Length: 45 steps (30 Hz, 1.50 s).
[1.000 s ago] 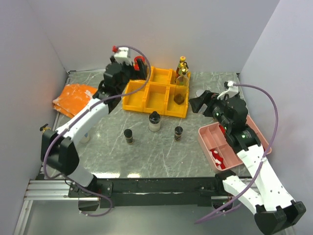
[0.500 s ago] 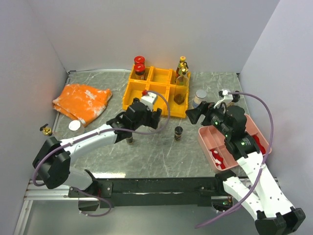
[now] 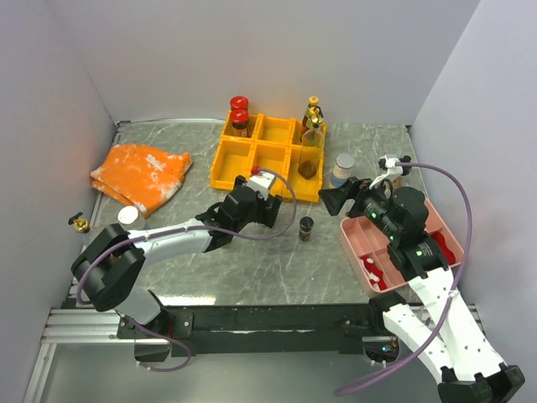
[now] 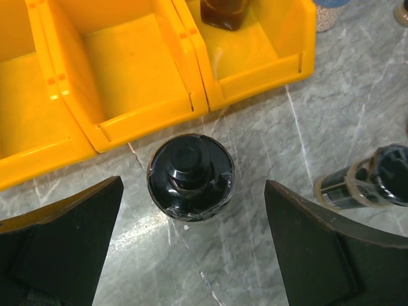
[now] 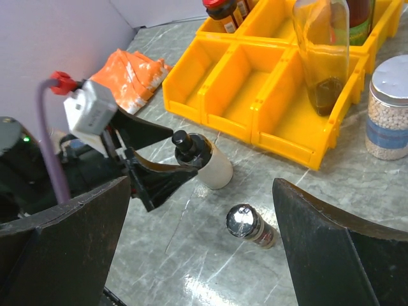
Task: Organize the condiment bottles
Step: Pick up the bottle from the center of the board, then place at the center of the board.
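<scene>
Top view: bright, even, diffuse light from above, soft short shadows and a mild sheen on the grey table (image 3: 277, 269), sharp all over. Left wrist: crisp on the black-capped bottle (image 4: 191, 177), small glare spots on its cap and a pale reflection on the table beside it; the left gripper fingers (image 4: 64, 248) are underexposed and slightly soft. Right wrist: the right gripper fingers (image 5: 57, 255) are near-black with little detail, there's a hot spot on the silver-capped bottle (image 5: 245, 223), and the yellow bins (image 5: 255, 95) are heavily saturated.

Squat bottle (image 4: 191, 177) just before the bins (image 3: 270, 165), slim jar (image 3: 306, 227) to its right, tray (image 3: 362, 235) far right, cloth (image 3: 138, 172) far left.
</scene>
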Tool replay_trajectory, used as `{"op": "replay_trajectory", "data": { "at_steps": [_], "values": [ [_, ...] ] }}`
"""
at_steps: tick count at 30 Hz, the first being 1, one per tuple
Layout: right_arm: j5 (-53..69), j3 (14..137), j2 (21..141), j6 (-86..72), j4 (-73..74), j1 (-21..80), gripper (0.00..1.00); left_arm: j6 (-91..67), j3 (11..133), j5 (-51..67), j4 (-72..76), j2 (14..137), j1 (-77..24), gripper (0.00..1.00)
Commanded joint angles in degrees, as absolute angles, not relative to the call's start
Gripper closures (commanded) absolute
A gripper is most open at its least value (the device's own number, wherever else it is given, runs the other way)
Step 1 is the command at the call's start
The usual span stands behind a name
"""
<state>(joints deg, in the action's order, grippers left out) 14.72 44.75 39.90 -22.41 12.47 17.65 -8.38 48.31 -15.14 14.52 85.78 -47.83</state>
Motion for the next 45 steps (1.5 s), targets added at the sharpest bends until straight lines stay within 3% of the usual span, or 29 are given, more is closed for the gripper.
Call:
{"op": "replay_trajectory", "data": {
  "at_steps": [1,16,21,22,24,25,31,45],
  "values": [
    [15.1,44.2,38.0,-21.3,9.1,18.0,0.0,-7.4,47.5,-15.6,22.8,87.6,-47.9,0.01],
    [14.7,43.8,36.4,-21.1,9.1,17.9,0.0,-6.9,43.8,-13.1,32.9,91.2,-47.9,0.17],
    [14.6,43.5,35.9,-21.0,8.8,18.0,0.0,-6.9,42.0,-14.0,34.4,89.7,-47.9,0.39],
    [14.6,43.6,35.9,-21.0,8.8,18.0,0.0,-6.9,41.6,-14.1,35.1,88.5,-47.9,0.48],
    [14.7,43.5,35.9,-21.0,8.7,18.0,0.0,-7.3,40.2,-14.7,35.7,87.3,-48.0,0.57],
    [14.7,43.5,35.8,-21.0,8.7,18.0,0.0,-7.6,39.7,-14.9,35.9,86.1,-47.9,0.68],
    [14.9,43.1,35.9,-21.3,8.0,17.9,0.0,-8.4,40.7,-16.3,32.1,82.4,-47.9,0.99],
    [14.2,43.4,34.3,-21.3,8.3,18.0,0.0,-4.3,58.1,-21.9,21.2,81.6,-47.5,0.99]
  ]
}}
